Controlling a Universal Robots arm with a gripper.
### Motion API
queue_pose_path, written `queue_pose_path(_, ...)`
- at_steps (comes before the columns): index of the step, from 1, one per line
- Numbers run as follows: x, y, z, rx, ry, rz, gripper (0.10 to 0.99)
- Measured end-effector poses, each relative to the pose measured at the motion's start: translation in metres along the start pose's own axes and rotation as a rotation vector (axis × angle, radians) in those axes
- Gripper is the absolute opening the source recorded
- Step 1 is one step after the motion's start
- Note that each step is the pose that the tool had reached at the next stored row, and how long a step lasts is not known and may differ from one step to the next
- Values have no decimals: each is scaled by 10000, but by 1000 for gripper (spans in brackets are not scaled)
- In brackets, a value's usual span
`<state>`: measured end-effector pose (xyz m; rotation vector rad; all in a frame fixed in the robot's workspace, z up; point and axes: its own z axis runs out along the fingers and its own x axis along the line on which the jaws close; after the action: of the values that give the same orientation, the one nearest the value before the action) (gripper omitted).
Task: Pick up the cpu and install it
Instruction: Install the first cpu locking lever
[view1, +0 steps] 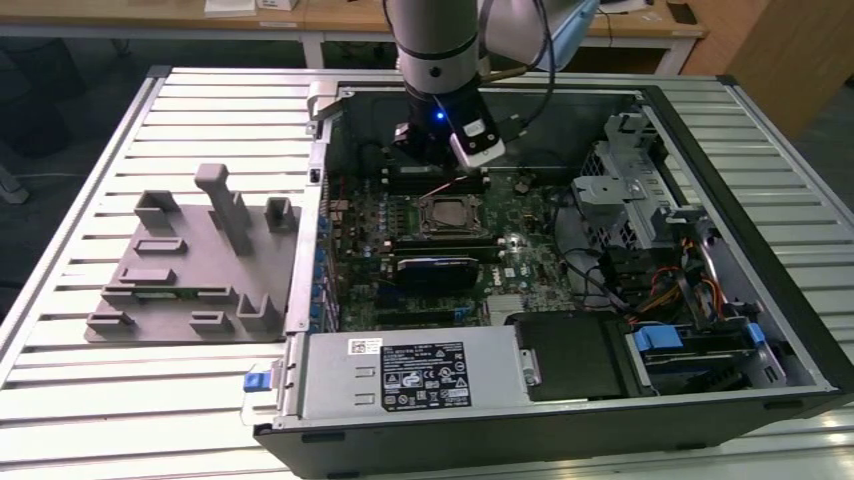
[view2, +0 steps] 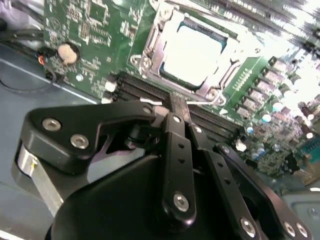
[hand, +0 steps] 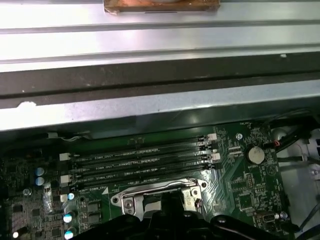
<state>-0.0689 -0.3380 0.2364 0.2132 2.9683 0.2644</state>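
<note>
I have the open black tower computer case (view1: 747, 330) lying on its side on the white slatted metal table (view1: 80, 400), with the grey plastic fixture block set (view1: 200, 270) to the exterior view's left of it. Inside lies the green motherboard (view1: 534, 262), and near its middle the square metal-framed socket (view1: 445, 214). In the second wrist view the small flat cpu with its shiny silver top (view2: 192, 54) lies inside that socket frame, level, not in my grasp.

My silver-and-black arm (view1: 434, 50) comes down vertically into the far part of the case, wrist pointing straight at the board. The black gripper (view2: 181, 107) hangs above the four black memory slots (hand: 140, 162), just on the far side of the socket. Its fingers look drawn together with nothing between them, as far as I can judge from the second wrist view.

I judge the chip light, rigid and slick on top, with a delicate underside. I would hold it by two opposite edges of the pale border, kept flat, with gentle squeeze only.
</note>
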Motion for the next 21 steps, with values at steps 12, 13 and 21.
queue_pose_path(12, 8, 22, 28, 18, -5, -5, 106)
queue_pose_path(13, 7, 18, 27, 14, -4, -2, 106)
queue_pose_path(21, 16, 72, 55, 161, -30, 28, 106)
